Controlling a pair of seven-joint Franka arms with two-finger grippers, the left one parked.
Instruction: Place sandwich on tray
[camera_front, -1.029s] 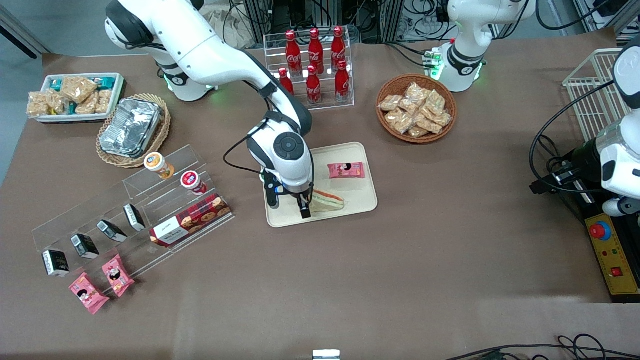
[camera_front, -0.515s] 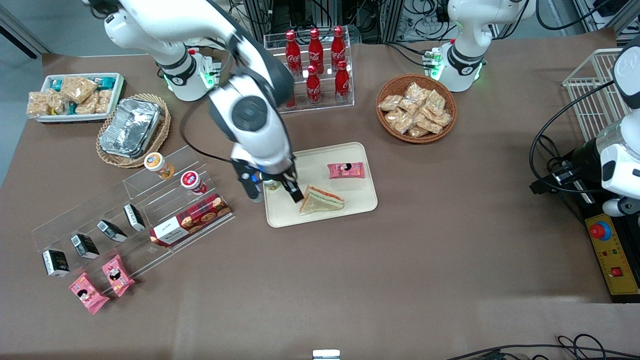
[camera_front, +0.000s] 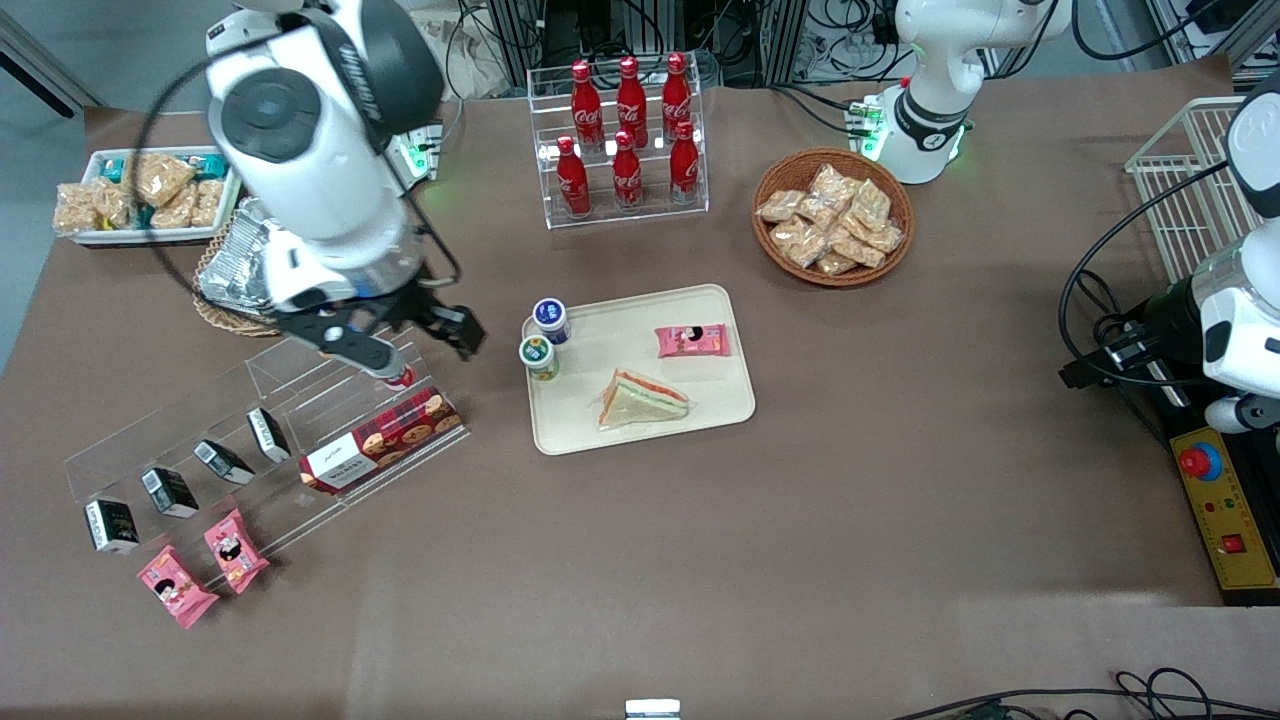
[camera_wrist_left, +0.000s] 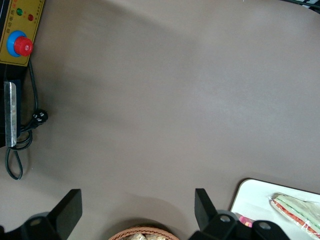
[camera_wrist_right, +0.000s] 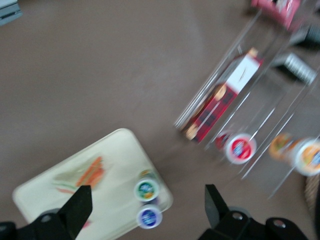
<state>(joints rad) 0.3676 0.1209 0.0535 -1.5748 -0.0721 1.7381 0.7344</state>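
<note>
1. We see the sandwich lying flat on the tray, in the part of it nearer the front camera, with its red and green filling edge facing away from that camera.
2. Nothing touches the sandwich; it sits free inside the tray's low rim.
3. The gripper hangs high above the surface, well apart from the tray toward the working arm's end, over the clear acrylic rack.
4. Its two fingers stand spread wide apart, and we see nothing held between them; the right wrist view shows the same gap.
5. A pink snack packet also lies on the tray, farther from the front camera than the sandwich and apart from it.
6. Two small capped cups stand at the tray's edge toward the working arm: a green-lidded cup and a blue-lidded cup, just beside each other.
7. In the right wrist view we find the sandwich blurred on the tray, with both cups close to it.
</note>
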